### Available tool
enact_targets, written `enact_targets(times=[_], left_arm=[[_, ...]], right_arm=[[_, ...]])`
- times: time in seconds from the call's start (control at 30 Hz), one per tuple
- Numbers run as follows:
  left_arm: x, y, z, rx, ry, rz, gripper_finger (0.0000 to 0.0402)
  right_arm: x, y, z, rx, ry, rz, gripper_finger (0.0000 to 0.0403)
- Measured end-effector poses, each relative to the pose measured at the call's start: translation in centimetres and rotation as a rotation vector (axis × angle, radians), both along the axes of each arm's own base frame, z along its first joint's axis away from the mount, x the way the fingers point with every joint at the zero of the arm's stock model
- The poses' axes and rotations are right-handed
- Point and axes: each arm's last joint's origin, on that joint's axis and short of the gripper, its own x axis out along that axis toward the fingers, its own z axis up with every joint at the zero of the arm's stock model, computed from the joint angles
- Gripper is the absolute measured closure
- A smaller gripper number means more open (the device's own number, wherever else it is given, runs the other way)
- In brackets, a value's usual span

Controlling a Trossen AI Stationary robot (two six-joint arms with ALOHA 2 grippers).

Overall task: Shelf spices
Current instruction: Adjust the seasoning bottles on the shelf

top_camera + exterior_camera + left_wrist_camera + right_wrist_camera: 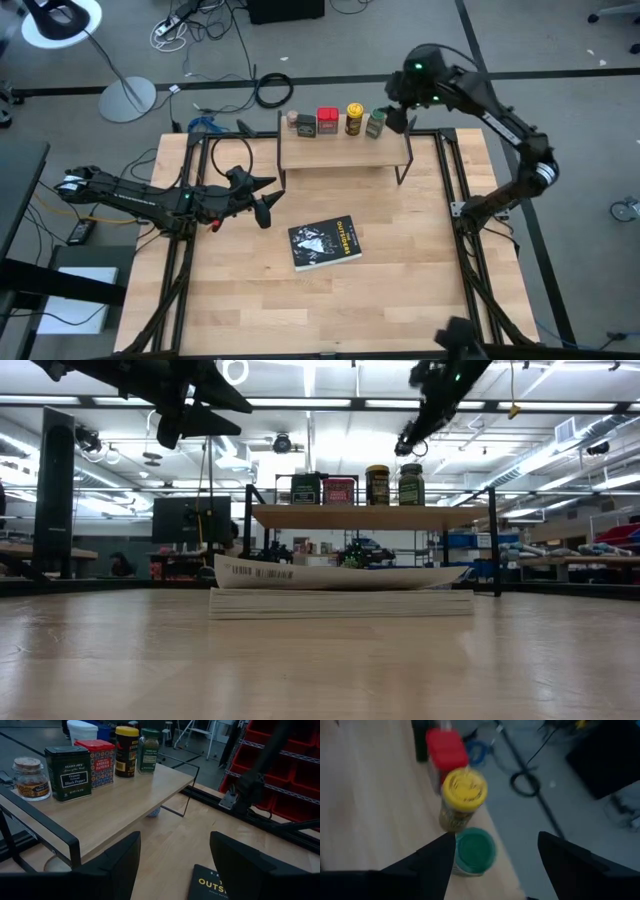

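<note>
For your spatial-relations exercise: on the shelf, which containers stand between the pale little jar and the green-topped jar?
Three stand between the pale little jar and the green-topped jar: the dark green-black tin, the red tin and the yellow-topped jar, clearest in the left wrist view.

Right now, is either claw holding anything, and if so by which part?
Nothing is held. The right claw hangs open above the green-topped jar, which stands free on the shelf. The left claw is open and empty over the table.
</note>
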Motion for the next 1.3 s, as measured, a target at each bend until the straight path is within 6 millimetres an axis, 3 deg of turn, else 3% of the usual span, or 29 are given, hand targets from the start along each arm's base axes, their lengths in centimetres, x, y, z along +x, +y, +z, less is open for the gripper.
enact_targets(times=[0.2,0.33,0.4,0.6,0.63,0.83,1.0,1.3], left_arm=[[0.0,0.0,0.0,0.003,0.002,-0.001,0.0159],[0.0,0.0,0.0,0.003,0.002,-0.001,0.0159],[0.0,0.0,0.0,0.003,0.002,0.000,0.0159],[0.0,0.0,0.0,0.003,0.001,-0.001,0.0159],[0.0,0.0,0.0,0.002,0.001,-0.001,0.0159],[0.0,0.0,0.0,-0.009,-0.005,-0.001,0.0159],[0.0,0.0,0.0,-0.011,-0.006,-0.001,0.0159],[0.0,0.0,0.0,-0.001,0.000,-0.003,0.0159]], right_arm=[[-2.4,3.7,3.5,0.013,-0.204,-0.076,0.0131],[-3.3,6.3,3.3,0.082,-0.263,-0.081,0.0168],[-3.3,7.2,2.0,0.111,-0.258,-0.088,0.0205],[-2.7,8.3,-5.1,0.114,-0.199,-0.160,0.0373],[-2.4,8.3,-6.1,0.096,-0.221,-0.153,0.0387],[-0.8,7.5,-10.7,0.046,-0.390,-0.165,0.0400],[-0.2,6.9,-13.7,0.036,-0.385,-0.243,0.0401],[0.6,6.1,-15.2,0.003,-0.402,-0.291,0.0402]])
